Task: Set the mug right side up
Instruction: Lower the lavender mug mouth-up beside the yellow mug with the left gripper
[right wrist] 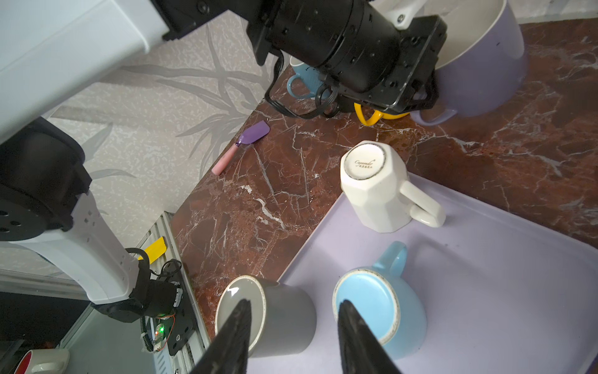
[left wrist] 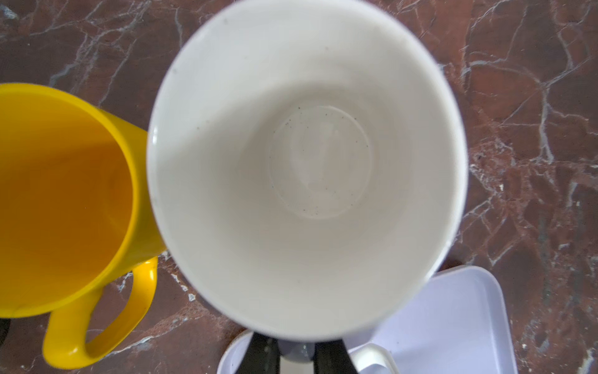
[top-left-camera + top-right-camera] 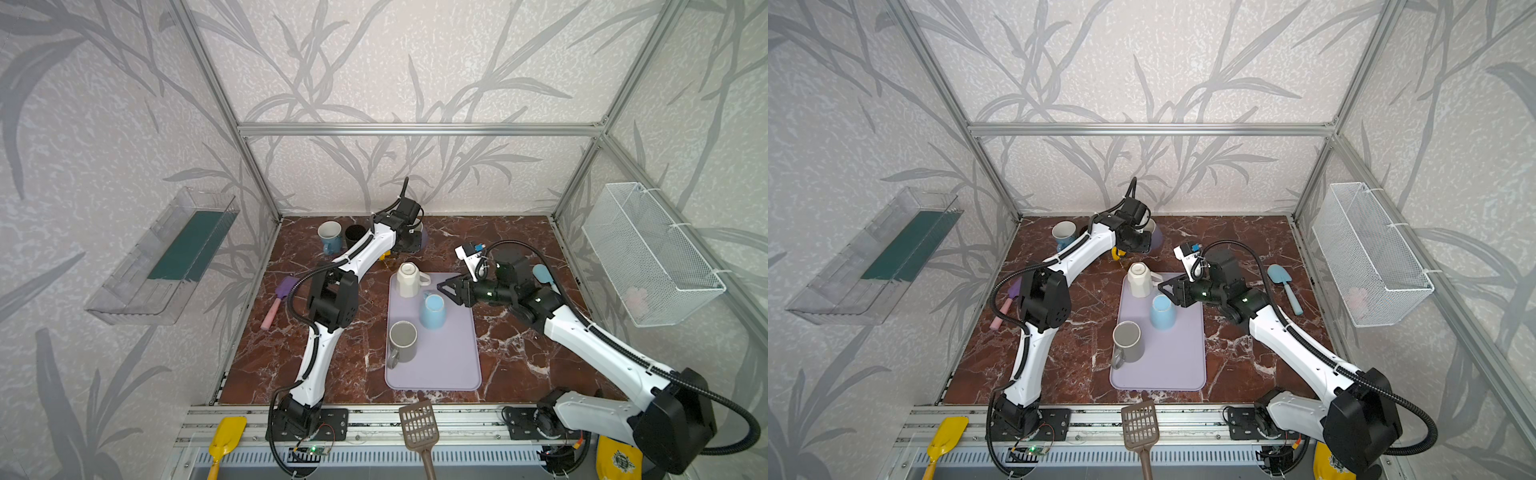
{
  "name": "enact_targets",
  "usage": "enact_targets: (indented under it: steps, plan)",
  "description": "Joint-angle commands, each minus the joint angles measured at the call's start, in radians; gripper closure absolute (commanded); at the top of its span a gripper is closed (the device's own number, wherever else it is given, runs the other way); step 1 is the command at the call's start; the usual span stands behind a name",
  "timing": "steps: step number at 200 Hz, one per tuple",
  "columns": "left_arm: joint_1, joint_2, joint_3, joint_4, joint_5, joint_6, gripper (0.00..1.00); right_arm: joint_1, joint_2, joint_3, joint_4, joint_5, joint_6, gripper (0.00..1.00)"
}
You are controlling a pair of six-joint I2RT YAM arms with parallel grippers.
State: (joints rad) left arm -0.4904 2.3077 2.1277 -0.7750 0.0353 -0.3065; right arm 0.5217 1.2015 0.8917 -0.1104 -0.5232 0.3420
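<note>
marble tabletop (image 3: 519, 232), left end effector (image 2: 295, 354) tight on lavender mug (image 1: 485, 64), right end effector (image 1: 294, 307) parted, empty

Script brand mark on white mug (image 1: 378, 191) base, starts w/ "Ca", rest too small to read

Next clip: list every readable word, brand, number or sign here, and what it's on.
"Ca…", cursive, remainder unclear: on the upturned base of the white faceted ceramic mug.
Smaller characters beneath it: too small to read.
Dark round emblem on the yellow object at the front edge: too blurred to read.
Nothing else legible.
</note>
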Motion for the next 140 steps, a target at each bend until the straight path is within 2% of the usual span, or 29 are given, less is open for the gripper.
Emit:
enact_targets:
  steps: [1,140]
  plan:
    - [-0.010,-0.007,0.064,0.026,-0.080,0.017,1.00,-0.007,-0.016,-0.011,-0.013,0.004,-0.017,0.55]
    - [-0.043,0.143,0.250,-0.097,-0.230,0.003,1.00,-0.016,-0.029,-0.031,-0.015,0.008,-0.021,0.55]
